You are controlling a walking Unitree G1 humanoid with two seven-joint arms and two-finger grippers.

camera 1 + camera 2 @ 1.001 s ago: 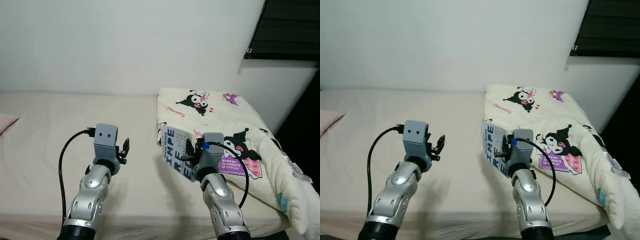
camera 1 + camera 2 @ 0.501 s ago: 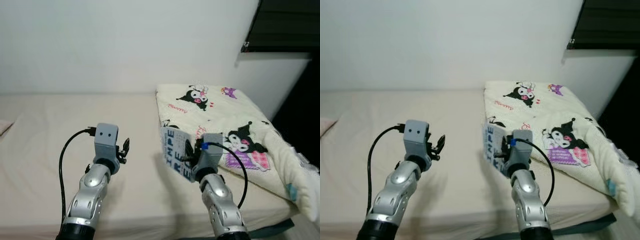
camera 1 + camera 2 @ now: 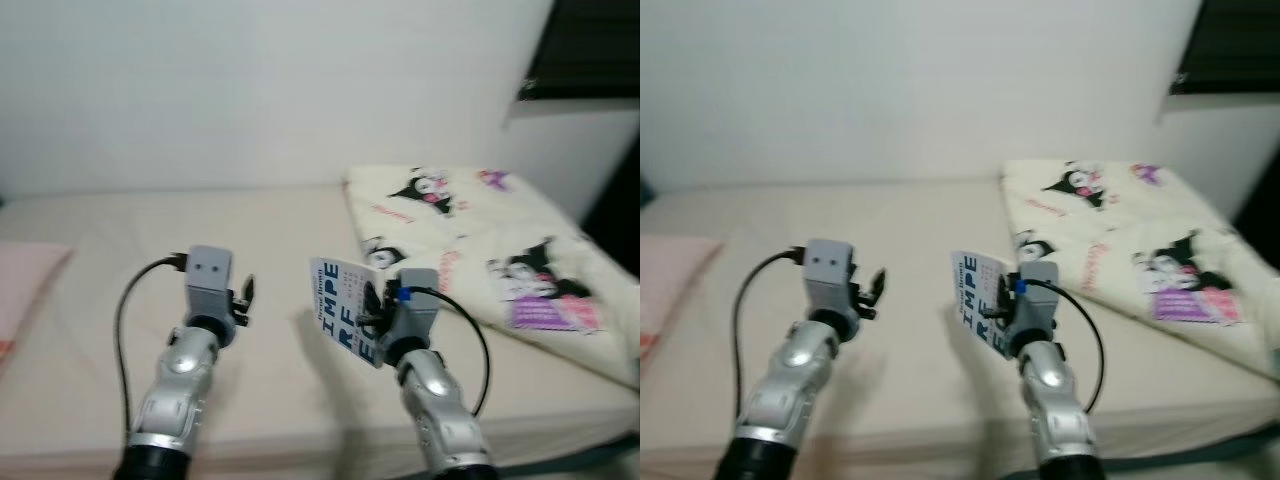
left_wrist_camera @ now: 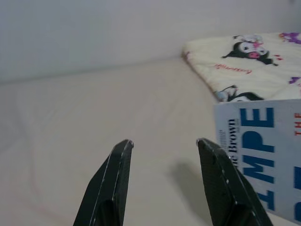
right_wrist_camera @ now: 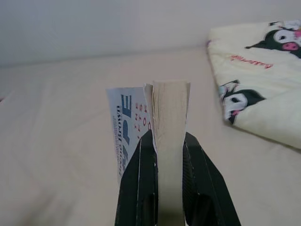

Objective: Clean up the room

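The right gripper (image 5: 162, 188) had its fingers clamped on the book (image 3: 350, 320), held upright above the bed (image 3: 90, 300). The left gripper (image 4: 164, 183) hung spread and empty. Book lifted; putting it away looked undone.

book (image 3: 346, 310): white cover, blue lettering | upright, clamped in right tool (image 5: 162, 155) | above bed

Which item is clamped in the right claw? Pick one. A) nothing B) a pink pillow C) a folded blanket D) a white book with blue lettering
D: the right claw has its fingers pressed on both sides of the white book, held up over the bed, while the left claw hangs open and holds nothing.
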